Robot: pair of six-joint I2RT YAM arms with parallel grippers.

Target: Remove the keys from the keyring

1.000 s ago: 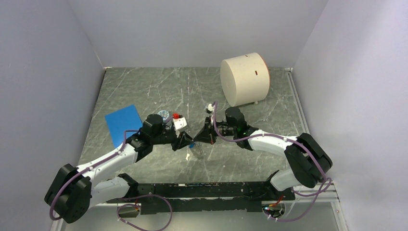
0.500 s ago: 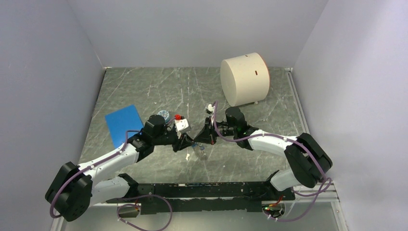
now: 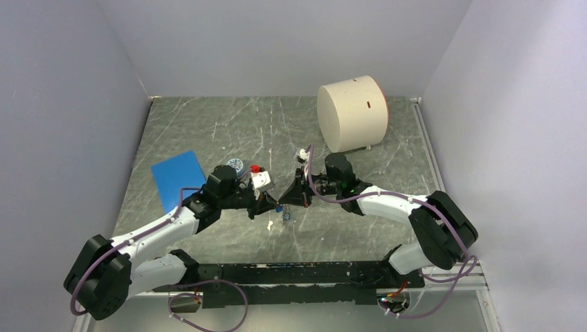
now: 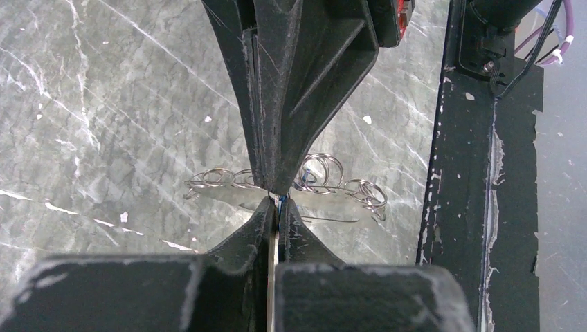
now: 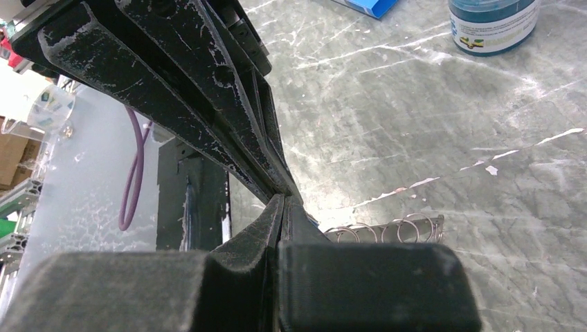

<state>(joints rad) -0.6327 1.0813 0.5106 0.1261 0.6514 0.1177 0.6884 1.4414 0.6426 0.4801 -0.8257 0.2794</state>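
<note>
My left gripper (image 3: 272,205) and right gripper (image 3: 284,200) meet tip to tip low over the table's middle. Both are shut. In the left wrist view my left gripper (image 4: 277,206) pinches a thin blue bit, the blue key (image 4: 282,200), right against the right fingers (image 4: 284,131). The keyring (image 4: 365,193) shows as several thin wire loops in a row just behind the tips, also in the right wrist view (image 5: 408,228). My right gripper (image 5: 282,202) is shut at that bundle; its exact hold is hidden. No yellow or green key shows.
A round blue-patterned jar (image 3: 235,164) stands behind the left arm, also in the right wrist view (image 5: 493,24). A blue pad (image 3: 177,178) lies at the left. A big cream cylinder (image 3: 351,114) stands at the back right. A small white scrap (image 3: 268,225) lies below the tips.
The two gripper tips have stayed together, and the left fingers have shut. The bundle hanging below them has swung a little and shows smaller than a second ago.
</note>
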